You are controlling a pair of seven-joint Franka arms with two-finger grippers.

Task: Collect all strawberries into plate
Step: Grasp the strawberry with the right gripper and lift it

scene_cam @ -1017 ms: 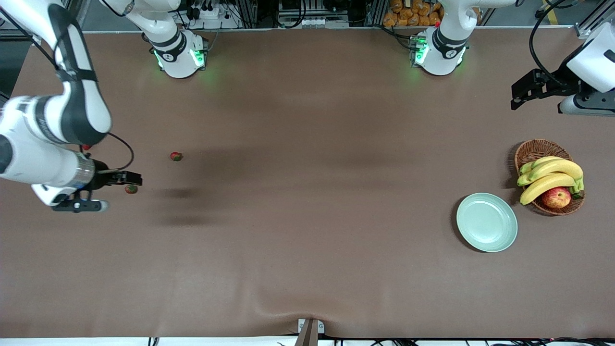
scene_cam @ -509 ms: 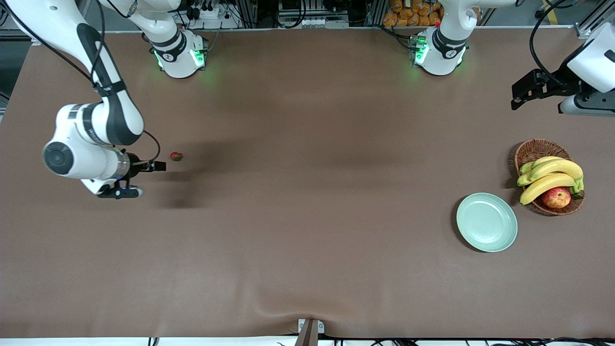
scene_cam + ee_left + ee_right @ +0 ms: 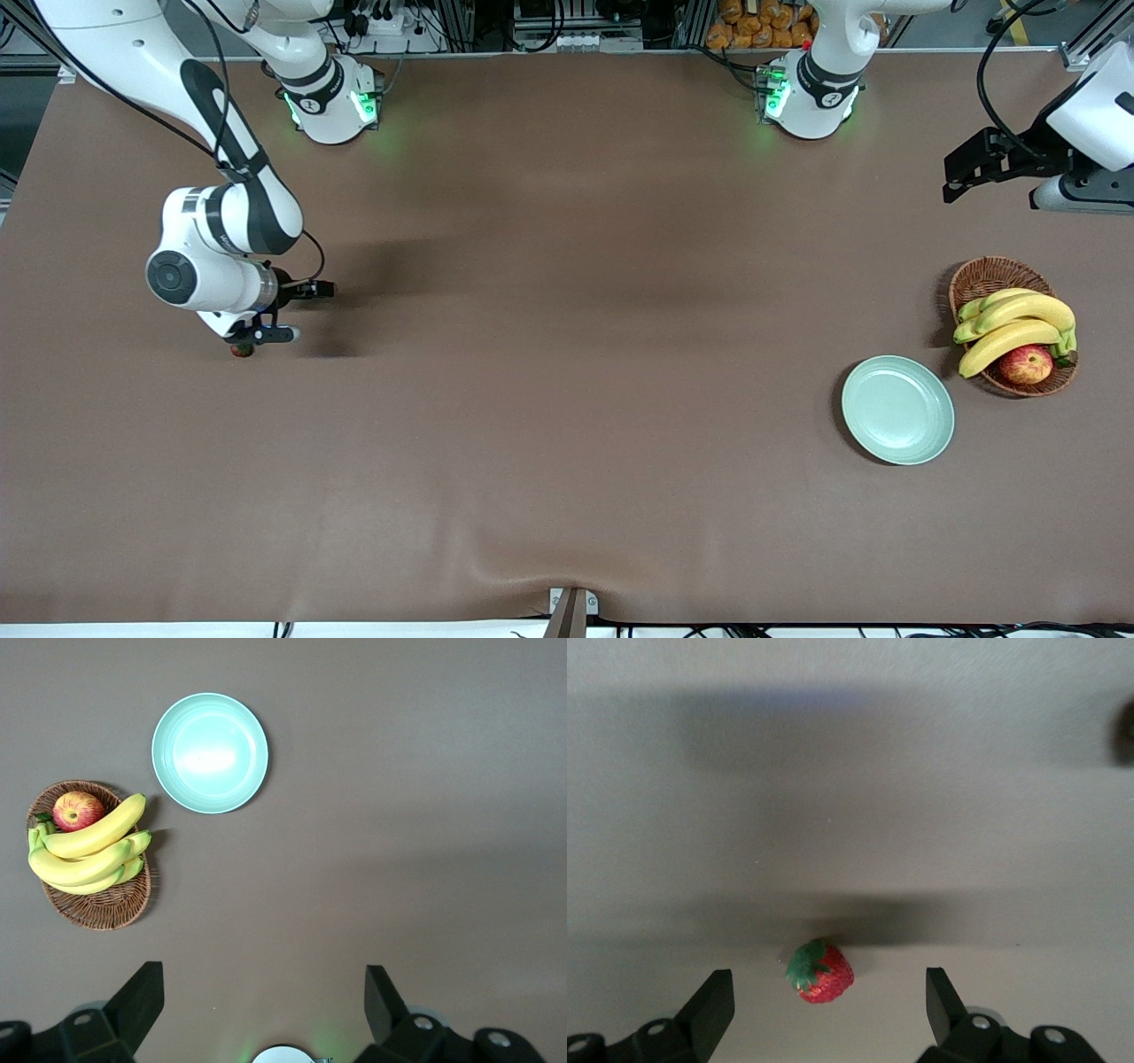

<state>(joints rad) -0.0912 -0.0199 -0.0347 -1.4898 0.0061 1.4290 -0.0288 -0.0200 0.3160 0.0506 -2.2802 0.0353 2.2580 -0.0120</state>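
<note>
My right gripper [image 3: 321, 289] is open at the right arm's end of the table. In the right wrist view, one strawberry [image 3: 821, 972], red with a green top, lies on the table between the open fingers of that gripper [image 3: 827, 985]. The front view hides this berry under the gripper. A second strawberry [image 3: 240, 351] peeks out beside the right wrist, nearer the front camera. The third is hidden. The mint-green plate [image 3: 897, 409] is empty at the left arm's end and also shows in the left wrist view [image 3: 210, 753]. My left gripper [image 3: 952, 177] waits open and empty [image 3: 262, 983].
A brown wicker basket [image 3: 983, 276] with bananas [image 3: 1014, 323] and a red-yellow apple [image 3: 1026, 363] stands beside the plate, toward the left arm's end. It also shows in the left wrist view [image 3: 97, 904]. Brown cloth covers the table.
My right arm has swung from beside the nearer strawberry to over the one farther from the front camera. The nearer strawberry shows again by the wrist. The left arm has not moved.
</note>
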